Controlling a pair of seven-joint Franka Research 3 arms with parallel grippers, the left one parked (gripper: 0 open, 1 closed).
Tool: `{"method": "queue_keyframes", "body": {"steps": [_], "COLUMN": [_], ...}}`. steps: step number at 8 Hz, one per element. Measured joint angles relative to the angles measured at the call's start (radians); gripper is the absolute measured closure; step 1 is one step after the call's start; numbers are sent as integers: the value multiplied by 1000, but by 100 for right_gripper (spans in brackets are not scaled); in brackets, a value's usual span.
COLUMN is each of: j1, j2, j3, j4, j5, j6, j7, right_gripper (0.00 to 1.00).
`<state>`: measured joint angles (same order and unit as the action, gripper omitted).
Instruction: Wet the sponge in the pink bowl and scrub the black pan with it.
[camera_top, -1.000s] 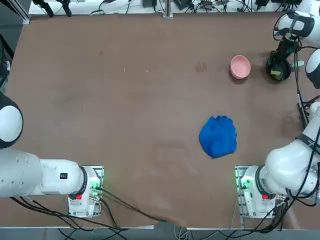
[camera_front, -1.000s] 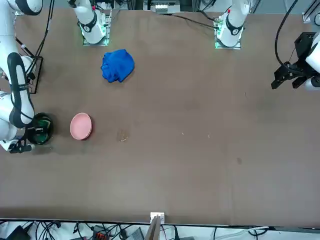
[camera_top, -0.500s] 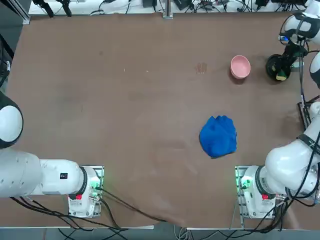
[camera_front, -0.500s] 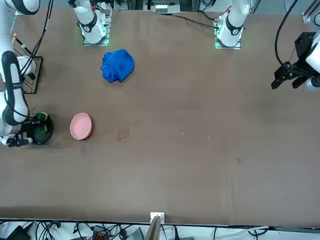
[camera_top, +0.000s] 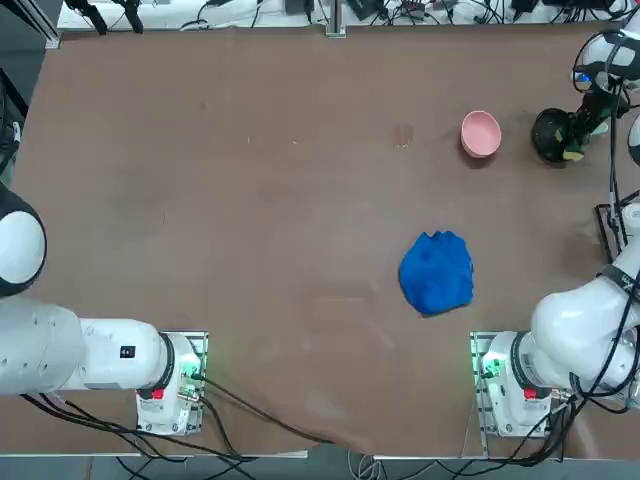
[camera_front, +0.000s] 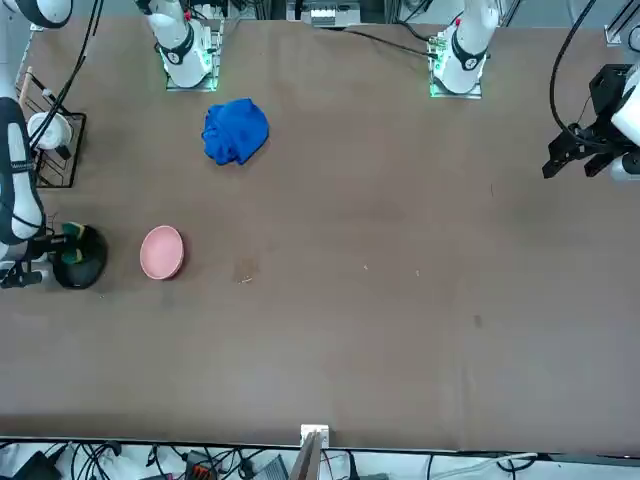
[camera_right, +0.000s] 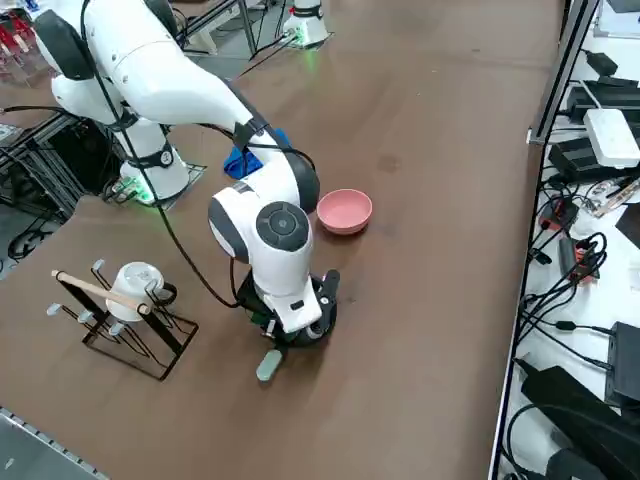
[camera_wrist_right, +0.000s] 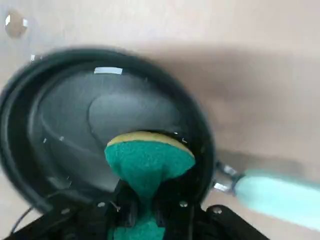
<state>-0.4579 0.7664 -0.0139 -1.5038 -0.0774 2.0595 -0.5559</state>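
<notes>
The black pan (camera_top: 550, 134) sits at the far right of the table, just right of the pink bowl (camera_top: 481, 133). My right gripper (camera_wrist_right: 145, 212) is shut on the sponge (camera_wrist_right: 149, 159), pinching its green face, with the yellow layer along the edge. In the wrist view the sponge rests inside the glossy pan (camera_wrist_right: 75, 125), close to the rim on the side of the pale green handle (camera_wrist_right: 275, 192). From the front, the sponge (camera_front: 70, 250) shows at the pan's (camera_front: 82, 270) edge. In the right side view my wrist hides most of the pan (camera_right: 322, 318).
A crumpled blue cloth (camera_top: 437, 272) lies nearer my base, in the right half of the table. A wire rack holding a white mug (camera_right: 125, 300) stands at the table's right edge, close to my arm. Cables and boxes lie beyond the far edge.
My right gripper has slid the sponge across the pan toward the robot's right, from the pan's middle to its rim by the handle. Bowl and cloth have not moved.
</notes>
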Motion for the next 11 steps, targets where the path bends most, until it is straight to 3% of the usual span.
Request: {"method": "queue_keyframes", "body": {"steps": [2,5,8,11], "j1": [4,46,112,114], "j2": [7,14,13,13], "j3": [1,12,13,10], "j4": [2,15,23,30], "j5": [0,1,1,1], "j6": [67,79,-1,-121], "j7": [0,33,82,79], "right_gripper": [80,79,80,80]}}
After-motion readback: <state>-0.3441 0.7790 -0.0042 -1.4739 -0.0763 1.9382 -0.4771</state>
